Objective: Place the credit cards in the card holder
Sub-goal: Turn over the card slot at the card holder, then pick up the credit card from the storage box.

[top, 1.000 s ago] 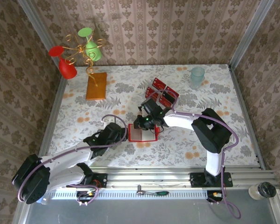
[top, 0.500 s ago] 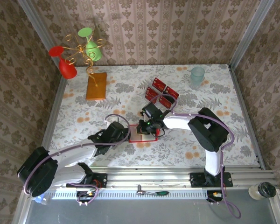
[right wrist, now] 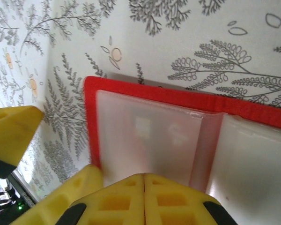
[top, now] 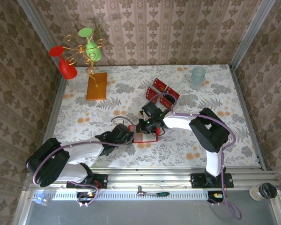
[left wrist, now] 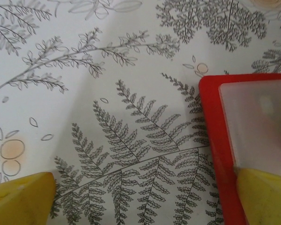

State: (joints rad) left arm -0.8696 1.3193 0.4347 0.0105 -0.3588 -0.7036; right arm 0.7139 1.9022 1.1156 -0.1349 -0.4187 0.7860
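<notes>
Right tool (top: 146,124) (right wrist: 144,180): closed, yellow fingertips pressed together, nothing between them, tips down on pale inside of open card holder (top: 151,138) (right wrist: 145,91) (left wrist: 210,140) next to its centre fold. Actual contact hard to confirm.
Left tool (top: 127,136) (left wrist: 140,201): wide open, gripping nothing. One finger (left wrist: 264,199) over left edge of holder, other finger (left wrist: 18,199) over bare fern print well to the side.
Card holder: flat and unfolded on floral surface (top: 84,117), mid-width, nearer half, red border around two clear pale pockets. No card seen inside.
Credit cards (top: 161,93): small red cluster on surface, far-right of holder, apart from it, just beyond right arm's wrist. Exact count unclear, some overlapping.
Elsewhere: orange-brown slab (top: 96,86) far left; wire stand with red and green cups (top: 79,49) at far-left corner; translucent pale-green cup (top: 198,76) far right.
</notes>
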